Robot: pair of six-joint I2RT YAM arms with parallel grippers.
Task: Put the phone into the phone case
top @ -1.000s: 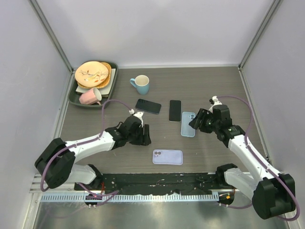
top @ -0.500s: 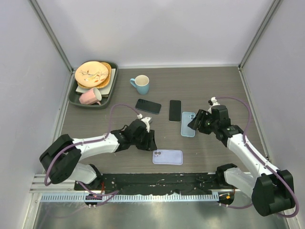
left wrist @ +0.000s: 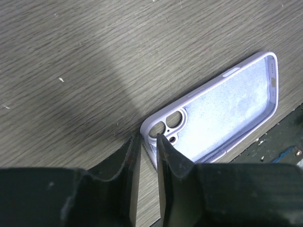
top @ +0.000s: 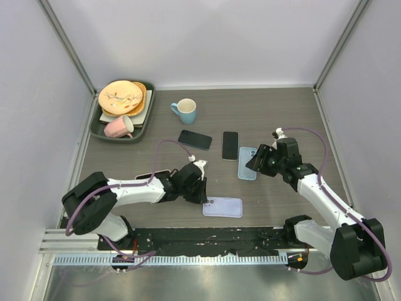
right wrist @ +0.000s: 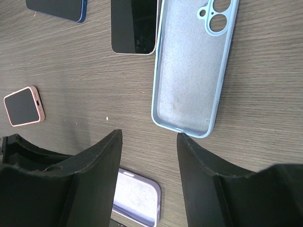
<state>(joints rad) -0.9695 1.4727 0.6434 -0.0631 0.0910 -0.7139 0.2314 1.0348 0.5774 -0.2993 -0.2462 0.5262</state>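
- Top: left gripper (top: 202, 195) at the lilac case (top: 224, 207) end; right gripper (top: 252, 164) by the blue case (top: 244, 173), black phone (top: 230, 145) just beside.
- Left wrist: jaws narrow, astride the lilac case (left wrist: 227, 111) end wall; grip unclear.
- Right wrist: fingers (right wrist: 85, 179) apart over the blue case (right wrist: 189, 80).

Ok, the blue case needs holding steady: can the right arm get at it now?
Probably yes. The right gripper hangs open just short of the light blue case, which lies hollow side up with nothing on it or between them; the black phone lies alongside.
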